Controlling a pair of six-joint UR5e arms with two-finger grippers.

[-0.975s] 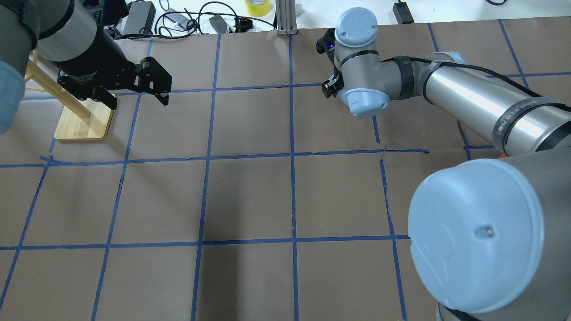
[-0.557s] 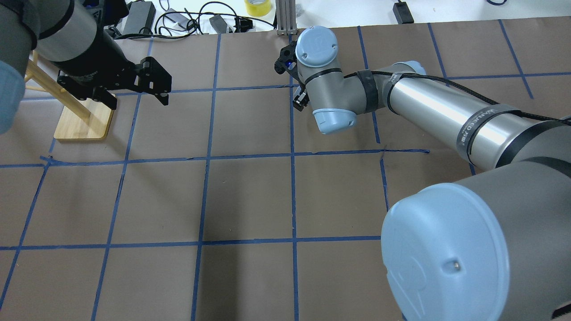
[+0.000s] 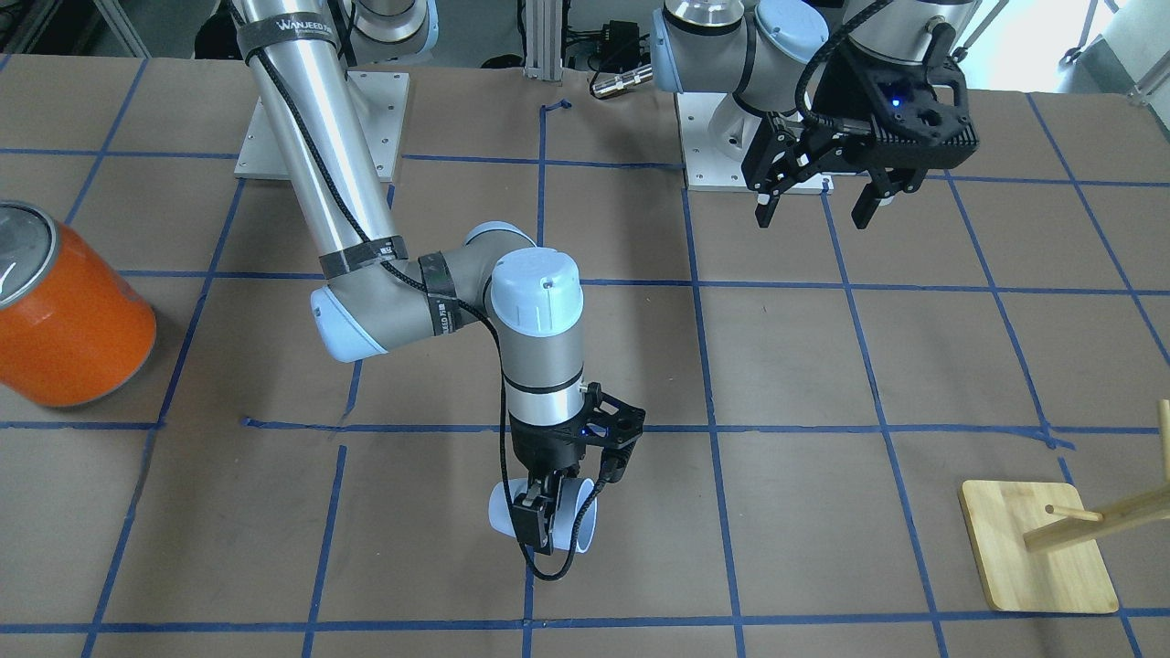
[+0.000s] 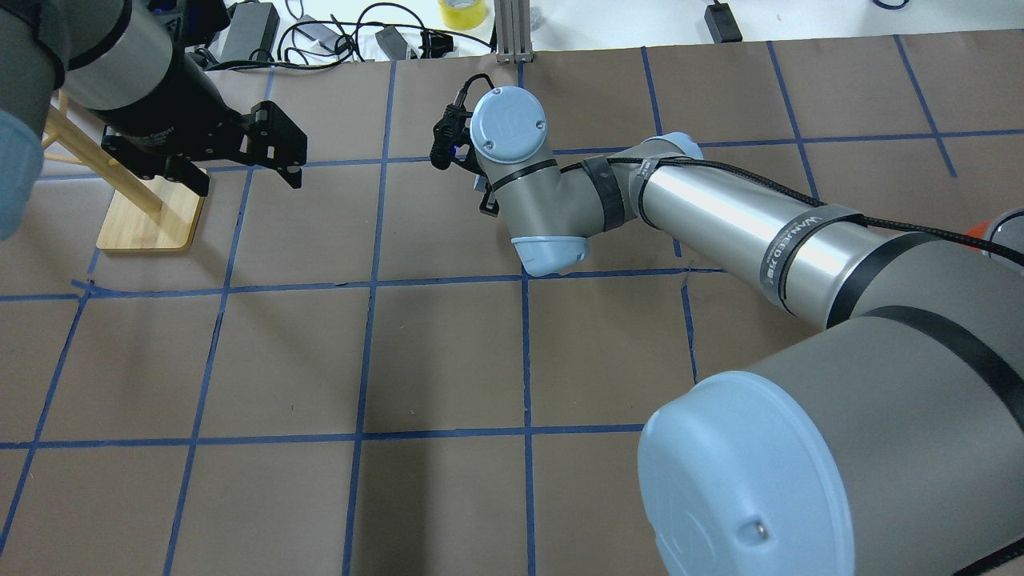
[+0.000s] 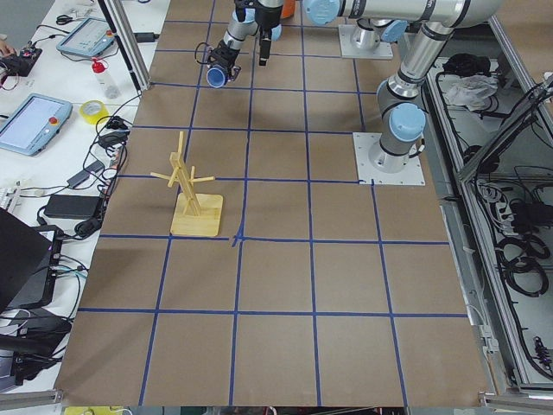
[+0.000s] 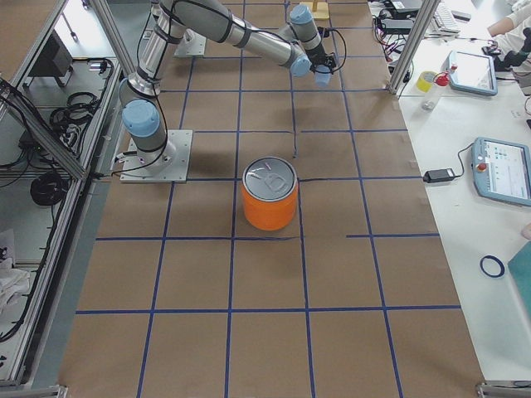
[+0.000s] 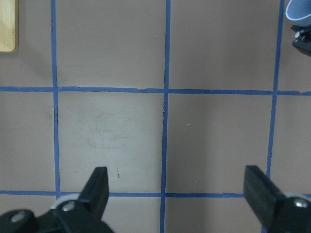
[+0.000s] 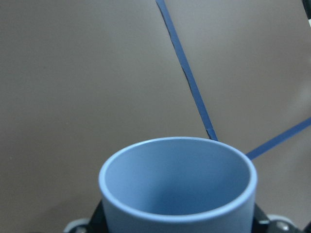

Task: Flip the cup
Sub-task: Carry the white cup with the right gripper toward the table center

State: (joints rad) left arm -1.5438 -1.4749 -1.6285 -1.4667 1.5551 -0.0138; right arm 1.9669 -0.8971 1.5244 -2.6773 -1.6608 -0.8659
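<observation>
Brown paper gridded with blue tape covers the desk (image 3: 823,366). Over the last second the right arm (image 4: 720,216) has swung across its far side, from the right half to about the middle, carrying its load along. The left arm (image 4: 120,72) has not stirred, and the left hand (image 3: 812,217) hangs empty, fingers spread wide, well apart from the right hand (image 3: 539,523). That one points down, clamped on the cup (image 3: 587,516), which lies sideways between its fingers, mouth towards the wrist camera. Whether the cup clears the desk beneath the hand I cannot tell. My reading: grasp done, carry under way, the actual turn-over not yet finished.
</observation>
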